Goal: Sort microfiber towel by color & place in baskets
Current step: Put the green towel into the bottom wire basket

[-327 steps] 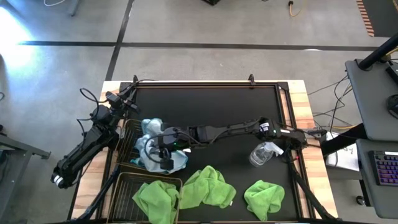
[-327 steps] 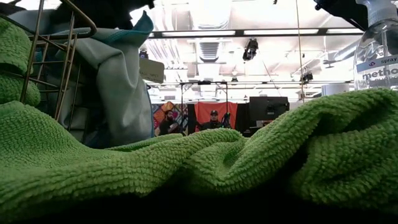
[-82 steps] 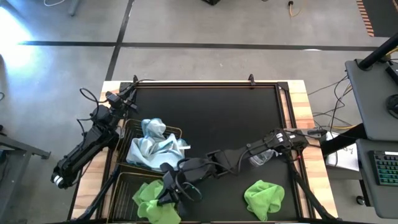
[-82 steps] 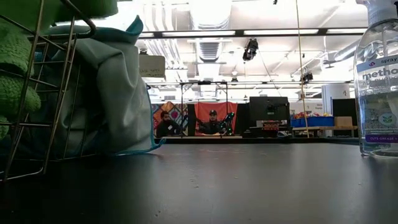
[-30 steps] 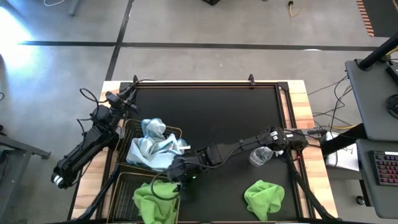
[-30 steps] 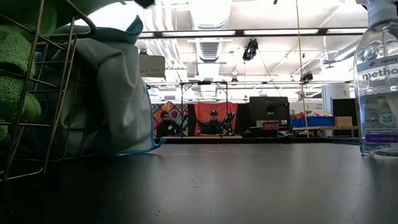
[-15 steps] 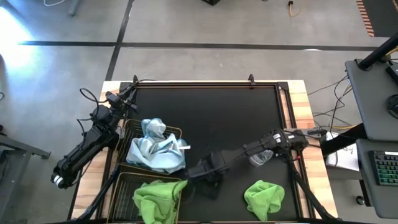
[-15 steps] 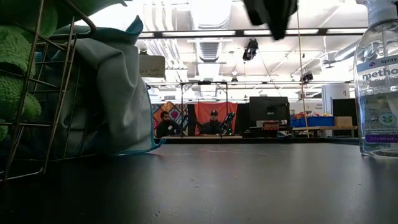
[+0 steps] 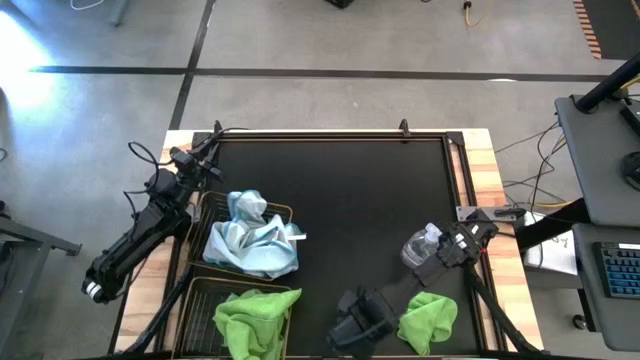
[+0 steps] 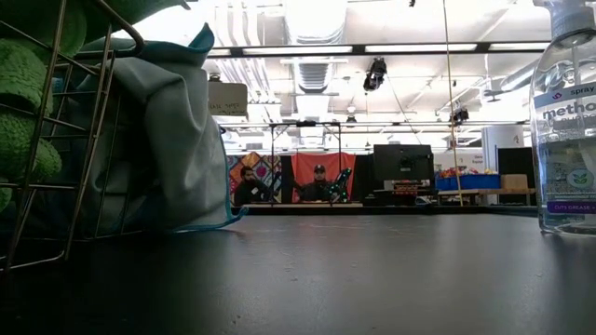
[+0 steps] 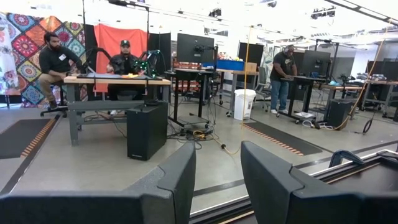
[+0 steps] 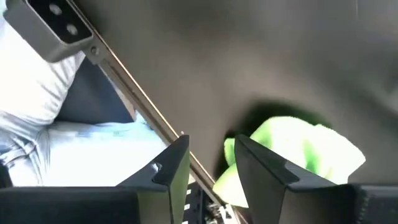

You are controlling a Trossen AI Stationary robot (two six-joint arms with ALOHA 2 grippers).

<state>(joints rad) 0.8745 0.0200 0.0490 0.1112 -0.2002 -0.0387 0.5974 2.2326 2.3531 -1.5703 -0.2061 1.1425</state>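
Two wire baskets stand at the table's left. The far basket point(image 9: 288, 212) holds pale blue-white towels point(image 9: 248, 238), one corner drooping over its rim. The near basket point(image 9: 198, 300) holds lime green towels point(image 9: 250, 318). One more green towel point(image 9: 428, 320) lies bunched on the mat near the front edge. My right gripper point(image 9: 352, 325) hangs open above the mat just left of it, pointing down, and in the right wrist view point(image 12: 205, 163) nothing sits between its fingers, with the green towel point(image 12: 298, 149) beside them. My left gripper point(image 11: 217, 177) waits open at the table's far left.
A clear spray bottle point(image 9: 420, 245) stands upright on the mat just beyond the loose green towel, under my right arm. In the low view the bottle point(image 10: 568, 121) is at the right and the baskets point(image 10: 65, 140) at the left. People sit in the room beyond.
My right gripper has swung away from the baskets toward the table's right and near edge, toward the loose green towel, and has tipped over to point down. The loose green towel and the bottle have kept still.
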